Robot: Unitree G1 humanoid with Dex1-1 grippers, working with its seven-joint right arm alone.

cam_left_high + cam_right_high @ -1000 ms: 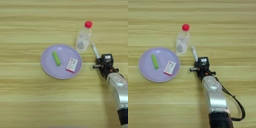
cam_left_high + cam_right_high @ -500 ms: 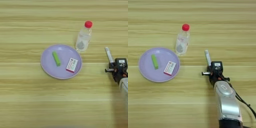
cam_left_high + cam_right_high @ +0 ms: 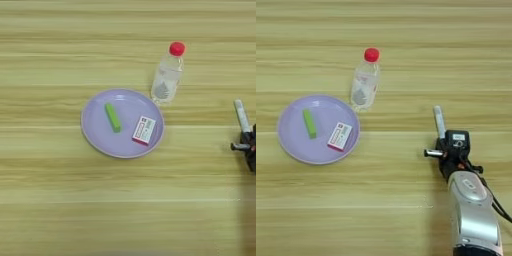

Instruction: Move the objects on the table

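Bare table (image 3: 384, 220) left of tool (image 3: 442, 142)

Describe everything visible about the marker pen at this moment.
The marker pen is slim and grey-white, plastic by its look, pointing away from the robot with a slight lean to its left. Its near end is hidden at the right gripper, and the fingers clamp it. It lies well right of the clear bottle and the purple plate, touching neither.

You had a round lavender plate (image 3: 95, 131) left of centre, flat on the wood. A small white-and-red card box (image 3: 144, 130) lay on its right side.
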